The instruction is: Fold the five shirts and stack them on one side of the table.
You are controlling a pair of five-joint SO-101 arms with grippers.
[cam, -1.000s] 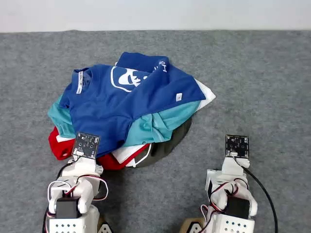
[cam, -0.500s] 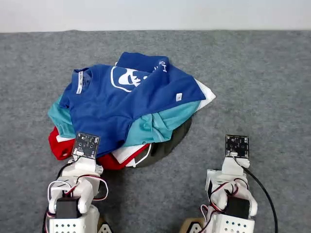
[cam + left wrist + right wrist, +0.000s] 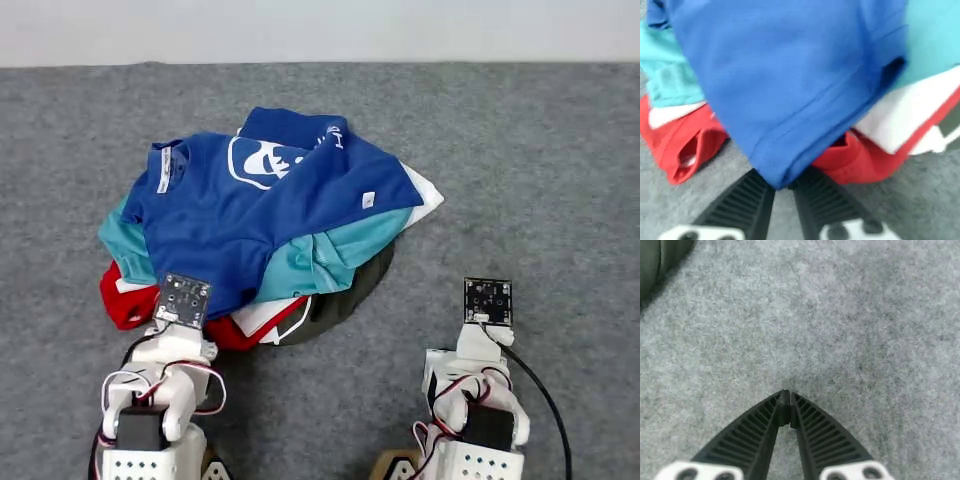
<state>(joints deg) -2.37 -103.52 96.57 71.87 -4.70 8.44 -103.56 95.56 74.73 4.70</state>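
Observation:
Several shirts lie in one loose pile left of the table's middle. A blue shirt [image 3: 250, 200] with a white print is on top, over a teal shirt [image 3: 325, 258], a white shirt [image 3: 425, 195], a red shirt [image 3: 120, 300] and a dark olive shirt [image 3: 355, 285]. My left gripper [image 3: 783, 192] is shut at the pile's near edge, its tips tucked under the blue shirt's hem [image 3: 790, 150], beside the red shirt [image 3: 685, 145]. My right gripper [image 3: 785, 396] is shut over bare grey cloth, to the right of the pile.
The grey table cover [image 3: 520, 170] is bare to the right of the pile and behind it. Both arm bases stand at the near edge, the left arm [image 3: 160, 390] close to the pile and the right arm [image 3: 475, 390] apart from it. A white wall borders the far edge.
The left arm's wrist has shifted slightly towards the right. The shirts and the right arm have not moved.

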